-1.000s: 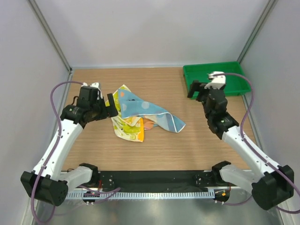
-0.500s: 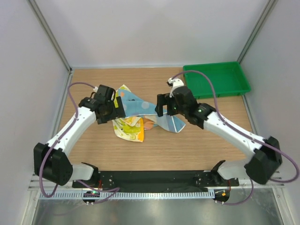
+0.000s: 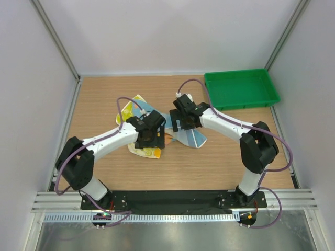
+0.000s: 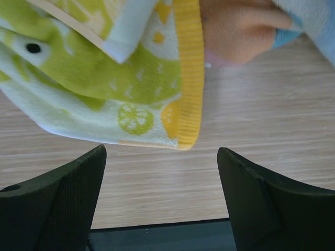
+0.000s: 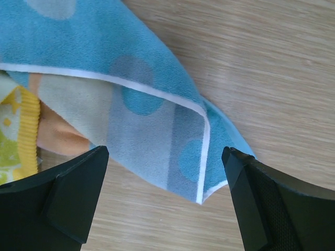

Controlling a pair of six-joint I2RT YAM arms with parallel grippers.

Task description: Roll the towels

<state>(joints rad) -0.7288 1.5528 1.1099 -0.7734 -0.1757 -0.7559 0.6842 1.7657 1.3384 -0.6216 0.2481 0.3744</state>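
The two towels lie crumpled and overlapping mid-table. The yellow towel (image 3: 143,151) with a white-green pattern lies partly under the light blue towel (image 3: 191,137). My left gripper (image 3: 152,137) hovers over the yellow towel's near edge. In the left wrist view it is open (image 4: 162,201) and empty, with the yellow towel (image 4: 104,78) and an orange-pink fold (image 4: 241,26) just beyond its fingers. My right gripper (image 3: 180,121) is above the blue towel. In the right wrist view it is open (image 5: 165,204) and empty, with the blue towel's (image 5: 131,78) pointed corner between its fingers.
A green tray (image 3: 241,89) stands at the back right of the wooden table (image 3: 230,157). White walls close in the back and both sides. The black base rail runs along the near edge.
Both arms have swung inward. The left gripper moved right from the heap's left side onto the yellow towel. The right gripper moved left from the tray to the blue towel.
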